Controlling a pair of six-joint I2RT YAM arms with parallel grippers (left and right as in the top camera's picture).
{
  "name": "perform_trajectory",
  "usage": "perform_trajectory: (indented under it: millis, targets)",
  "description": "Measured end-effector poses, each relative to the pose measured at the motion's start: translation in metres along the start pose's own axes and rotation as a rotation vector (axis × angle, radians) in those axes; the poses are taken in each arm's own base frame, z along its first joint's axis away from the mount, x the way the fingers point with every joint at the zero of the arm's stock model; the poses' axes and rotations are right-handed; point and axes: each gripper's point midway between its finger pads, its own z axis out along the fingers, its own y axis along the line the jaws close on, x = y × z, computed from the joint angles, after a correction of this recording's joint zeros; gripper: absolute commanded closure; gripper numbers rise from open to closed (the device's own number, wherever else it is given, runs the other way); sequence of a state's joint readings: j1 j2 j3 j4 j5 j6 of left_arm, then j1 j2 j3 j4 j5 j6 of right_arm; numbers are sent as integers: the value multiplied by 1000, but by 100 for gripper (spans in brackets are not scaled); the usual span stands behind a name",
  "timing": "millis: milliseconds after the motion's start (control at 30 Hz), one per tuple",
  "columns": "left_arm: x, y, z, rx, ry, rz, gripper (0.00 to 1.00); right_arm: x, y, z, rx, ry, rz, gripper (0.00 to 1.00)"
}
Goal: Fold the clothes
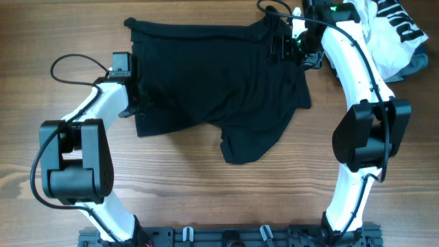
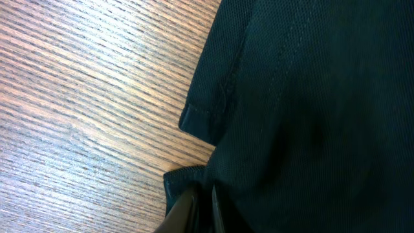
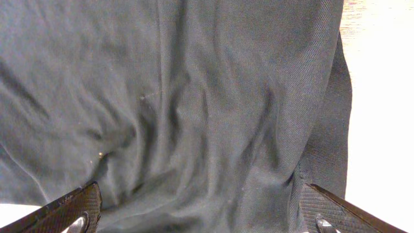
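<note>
The black garment (image 1: 212,82) lies spread and rumpled across the middle of the wooden table, with one flap reaching toward the front. Its white logo is not visible. My left gripper (image 1: 136,103) is at the garment's left edge. In the left wrist view its fingers (image 2: 202,195) are pressed together on the hem of the black fabric (image 2: 310,97). My right gripper (image 1: 280,46) hovers over the garment's far right part. In the right wrist view its fingers (image 3: 204,213) are wide apart over wrinkled black cloth (image 3: 194,97), holding nothing.
A heap of white, black-lettered and light-blue clothes (image 1: 394,34) lies at the far right corner, just behind my right arm. Bare wood (image 1: 206,199) shows in front of the garment and to its left (image 2: 84,97).
</note>
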State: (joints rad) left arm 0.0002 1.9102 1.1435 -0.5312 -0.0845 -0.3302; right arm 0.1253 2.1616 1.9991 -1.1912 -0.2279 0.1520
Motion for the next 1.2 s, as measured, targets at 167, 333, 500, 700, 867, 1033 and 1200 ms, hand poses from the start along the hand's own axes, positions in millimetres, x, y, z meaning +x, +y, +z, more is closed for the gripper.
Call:
perform_trajectory:
  millis: [167, 333, 500, 700, 867, 1033, 1200]
  targets:
    - [0, 0, 0, -1, 1, 0, 89, 0, 0, 0, 0, 0, 0, 1]
    - [2, 0, -1, 0, 11, 1, 92, 0, 0, 0, 0, 0, 0, 1]
    - [9, 2, -2, -8, 40, 3, 96, 0, 0, 0, 0, 0, -2, 1]
    - [9, 2, -2, -8, 41, 3, 96, 0, 0, 0, 0, 0, -22, 1]
    - [11, 4, -6, -16, 68, 2, 96, 0, 0, 0, 0, 1, -26, 1]
    - [-18, 8, -29, -9, 47, -31, 96, 0, 0, 0, 0, 1, -26, 1]
    - [-79, 15, -71, 36, -109, -97, 96, 0, 0, 0, 0, 1, -26, 1]
